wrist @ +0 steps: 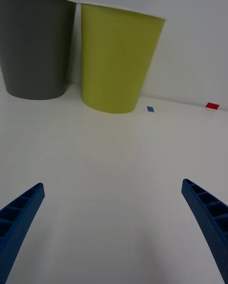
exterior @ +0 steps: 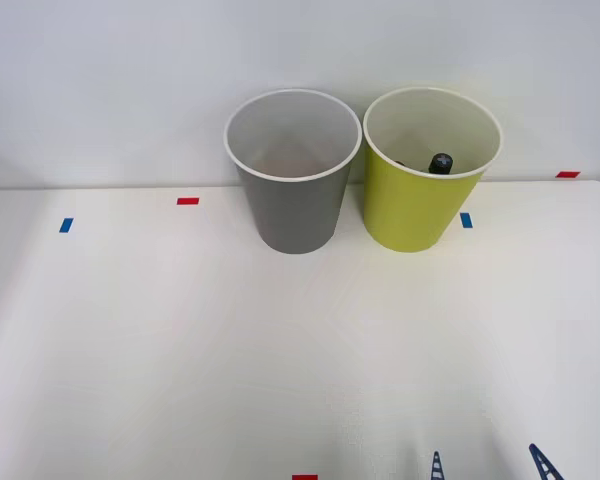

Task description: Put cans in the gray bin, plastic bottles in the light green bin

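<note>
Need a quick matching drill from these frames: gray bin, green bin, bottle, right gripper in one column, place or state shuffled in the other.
Things:
1. gray bin
2. light green bin
3. bottle
4. right gripper

Place or state:
A. black cap poking up inside the green bin
B. open, holding nothing, at the table's near edge
C. on the robot's left of the pair
D. beside a blue tape mark, on the robot's right of the pair

Pairs: 1-C, 2-D, 3-A, 4-B
</note>
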{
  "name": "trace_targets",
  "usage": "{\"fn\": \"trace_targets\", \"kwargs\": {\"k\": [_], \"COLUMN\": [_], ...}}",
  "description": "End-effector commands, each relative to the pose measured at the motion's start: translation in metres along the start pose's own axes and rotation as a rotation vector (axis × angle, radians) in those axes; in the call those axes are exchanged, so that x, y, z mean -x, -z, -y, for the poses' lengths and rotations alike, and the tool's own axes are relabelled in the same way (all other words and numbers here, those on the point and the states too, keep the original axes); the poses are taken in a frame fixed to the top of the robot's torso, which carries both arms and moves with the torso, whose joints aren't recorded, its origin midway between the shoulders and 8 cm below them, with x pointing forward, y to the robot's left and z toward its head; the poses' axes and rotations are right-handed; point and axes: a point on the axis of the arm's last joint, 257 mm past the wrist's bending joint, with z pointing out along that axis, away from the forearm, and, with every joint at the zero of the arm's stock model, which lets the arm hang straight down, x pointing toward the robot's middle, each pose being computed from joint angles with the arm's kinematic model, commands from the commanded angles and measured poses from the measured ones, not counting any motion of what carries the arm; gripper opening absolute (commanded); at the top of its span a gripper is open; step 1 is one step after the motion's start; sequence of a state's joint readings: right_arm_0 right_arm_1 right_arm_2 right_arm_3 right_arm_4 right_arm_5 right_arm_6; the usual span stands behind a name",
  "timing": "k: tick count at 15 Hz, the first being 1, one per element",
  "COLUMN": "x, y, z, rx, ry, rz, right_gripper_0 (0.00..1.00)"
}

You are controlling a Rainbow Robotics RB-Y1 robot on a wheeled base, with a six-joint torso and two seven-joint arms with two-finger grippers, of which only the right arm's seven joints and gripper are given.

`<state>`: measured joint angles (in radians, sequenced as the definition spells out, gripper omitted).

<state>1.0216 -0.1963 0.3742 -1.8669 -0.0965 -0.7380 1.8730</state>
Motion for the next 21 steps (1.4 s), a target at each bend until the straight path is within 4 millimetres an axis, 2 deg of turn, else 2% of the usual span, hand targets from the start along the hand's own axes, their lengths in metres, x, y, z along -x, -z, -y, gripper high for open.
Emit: {"fn": "trace_targets", "kwargs": {"k": [1, 21], "x": [0.0, 0.0], "y": [0.0, 0.0], "z": [0.0, 0.0], "rx": [0.0, 0.0], "ry": [0.0, 0.0], "rz": [0.0, 0.0], "right_gripper_0": [1.0, 1.0]}}
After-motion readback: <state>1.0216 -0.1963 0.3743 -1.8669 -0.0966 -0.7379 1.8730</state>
